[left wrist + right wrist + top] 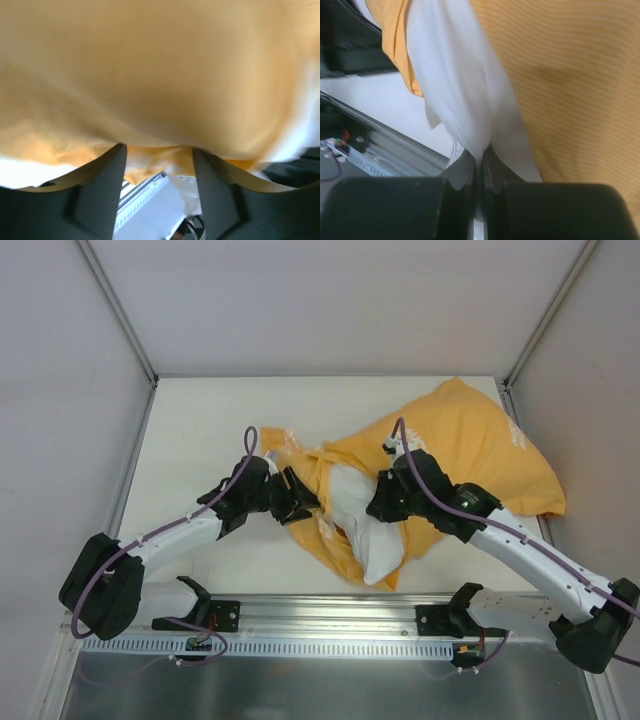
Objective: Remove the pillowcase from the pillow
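Cloth like this is soft, light and floppy, so it will stretch and slip. The orange pillowcase lies crumpled on the counter, with the white pillow poking out at the near side. The right gripper has its jaws shut tight on a fold of pillow. The left gripper has jaws a bit apart with orange cloth at their tips; I cannot tell if they pinch it. Best hold: the case's open edge.
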`<state>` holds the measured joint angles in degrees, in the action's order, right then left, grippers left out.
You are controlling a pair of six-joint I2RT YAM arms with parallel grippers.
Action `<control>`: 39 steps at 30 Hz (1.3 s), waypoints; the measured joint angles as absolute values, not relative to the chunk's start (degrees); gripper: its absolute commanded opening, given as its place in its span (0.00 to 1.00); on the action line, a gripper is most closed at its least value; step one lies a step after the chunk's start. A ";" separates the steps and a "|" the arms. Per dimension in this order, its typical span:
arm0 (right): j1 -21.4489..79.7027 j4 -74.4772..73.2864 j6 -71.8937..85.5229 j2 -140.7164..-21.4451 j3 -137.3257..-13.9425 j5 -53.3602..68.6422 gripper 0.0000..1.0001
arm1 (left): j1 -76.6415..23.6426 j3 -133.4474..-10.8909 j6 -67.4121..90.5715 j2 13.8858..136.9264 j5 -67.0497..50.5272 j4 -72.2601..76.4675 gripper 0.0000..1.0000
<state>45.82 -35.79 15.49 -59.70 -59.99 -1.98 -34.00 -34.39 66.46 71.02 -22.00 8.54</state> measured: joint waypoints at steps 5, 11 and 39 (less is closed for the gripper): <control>47.20 -36.49 16.01 -59.92 -55.83 -2.07 0.01 | -34.04 -40.07 59.61 67.02 -19.40 -1.63 0.77; 47.20 -36.25 15.81 -59.18 -56.71 -2.31 0.01 | -34.02 -48.10 50.06 59.11 -13.74 -12.25 0.99; 47.86 -46.70 11.81 -48.18 -65.49 -4.82 0.01 | -26.50 -58.04 39.68 71.29 -10.26 -23.07 0.00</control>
